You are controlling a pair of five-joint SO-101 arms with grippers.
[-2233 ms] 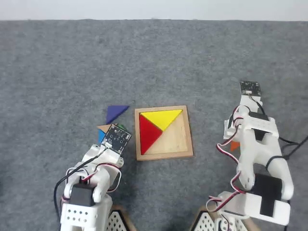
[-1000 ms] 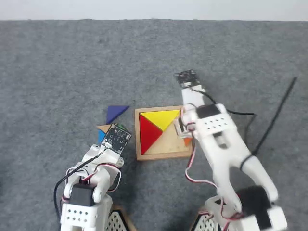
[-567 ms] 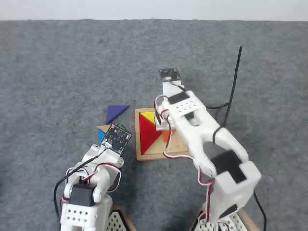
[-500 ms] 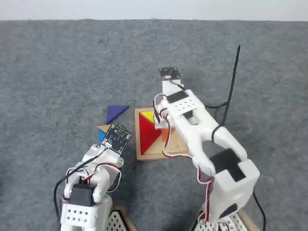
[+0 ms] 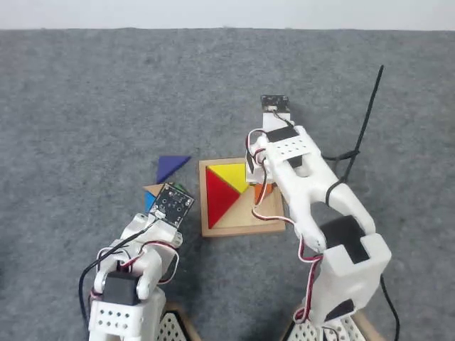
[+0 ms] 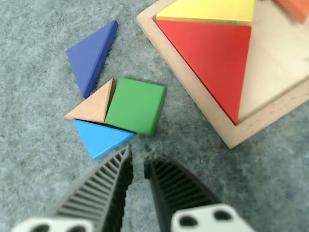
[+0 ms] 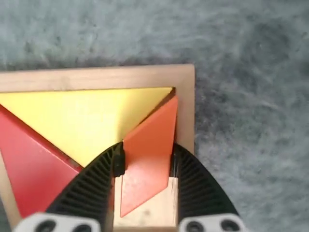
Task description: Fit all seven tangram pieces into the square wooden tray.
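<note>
The square wooden tray (image 5: 238, 229) holds a yellow triangle (image 5: 231, 174) and a red triangle (image 5: 219, 200). My right gripper (image 7: 145, 164) is shut on an orange piece (image 7: 147, 145) and holds it tilted over the tray's right side, its tip by the yellow triangle's (image 7: 87, 121) corner. To the left of the tray lie a dark blue triangle (image 6: 91, 55), a tan triangle (image 6: 94, 106), a green square (image 6: 136, 106) and a light blue triangle (image 6: 100, 137). My left gripper (image 6: 136, 157) hangs just short of the light blue triangle, shut on nothing.
Grey carpet covers the table. The left arm (image 5: 153, 241) stands at the front left and the right arm (image 5: 313, 199) stretches over the tray's right rim (image 7: 186, 96). A black cable (image 5: 366, 106) arcs behind the right arm.
The right arm swung in from the right with the orange piece, passed over the tray's middle, then came back to its right side. The left arm kept still.
</note>
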